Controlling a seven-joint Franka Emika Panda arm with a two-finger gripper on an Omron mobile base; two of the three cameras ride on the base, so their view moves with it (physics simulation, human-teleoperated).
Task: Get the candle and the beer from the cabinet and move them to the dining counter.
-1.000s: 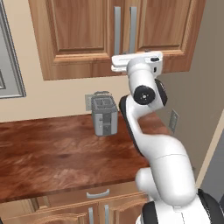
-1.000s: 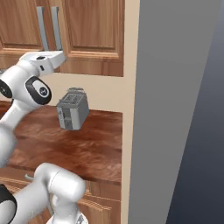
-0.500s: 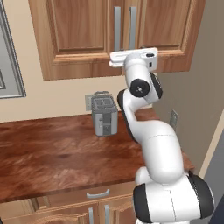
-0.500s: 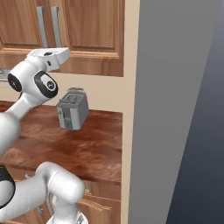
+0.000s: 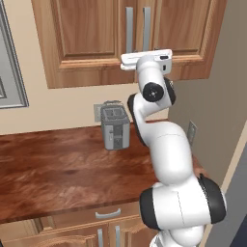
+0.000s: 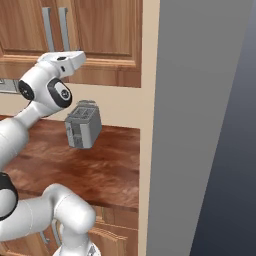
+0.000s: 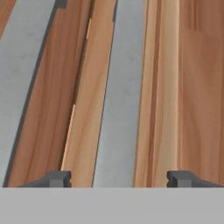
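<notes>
Flanking a cabinet [image 5: 91,38] handle [image 7: 118,96]: fingers [image 7: 54,178].

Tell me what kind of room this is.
Most likely a kitchen: a wooden wall cabinet with long silver handles, a grey toaster on a wood-grain counter, and drawers below.

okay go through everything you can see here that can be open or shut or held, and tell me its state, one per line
cabinet: both doors shut
right door handle: between the fingertips, not yet clamped
left door handle: untouched
hand: open, at the cabinet doors
toaster: upright on the counter, slots empty
</notes>
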